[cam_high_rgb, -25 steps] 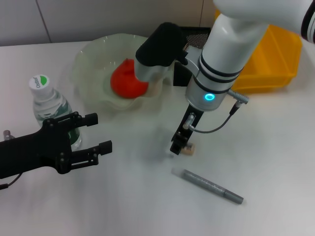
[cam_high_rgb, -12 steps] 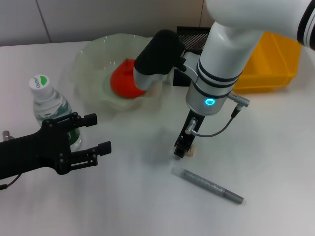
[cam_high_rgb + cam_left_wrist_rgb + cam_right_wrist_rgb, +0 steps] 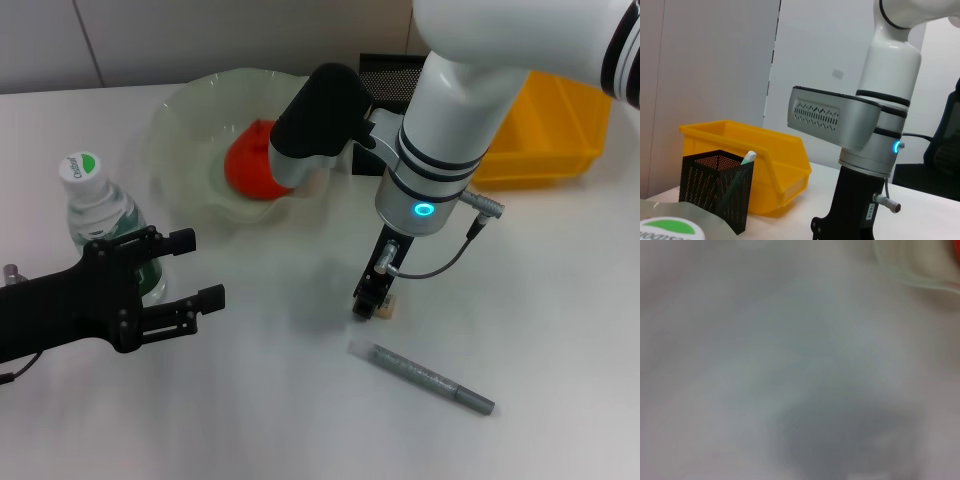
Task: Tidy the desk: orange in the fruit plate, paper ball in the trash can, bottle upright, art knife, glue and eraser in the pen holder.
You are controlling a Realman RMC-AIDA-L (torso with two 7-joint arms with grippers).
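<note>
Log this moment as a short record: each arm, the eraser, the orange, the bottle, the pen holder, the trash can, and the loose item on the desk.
right gripper: low over the desk, at the eraser; grip unclear
eraser: on the desk, partly hidden by that gripper
left gripper: open, beside the bottle
bottle: upright, near the left gripper
orange: in the fruit plate
pen holder: next to the trash can, one white-tipped item inside
grey pen-like tool: lying flat on the desk

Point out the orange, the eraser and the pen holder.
orange (image 3: 250, 168): head view, on its exposed left side inside the bowl.
eraser (image 3: 384, 308): head view, the beige sliver beside the right hand.
pen holder (image 3: 715, 192): left wrist view, front mesh wall.
</note>
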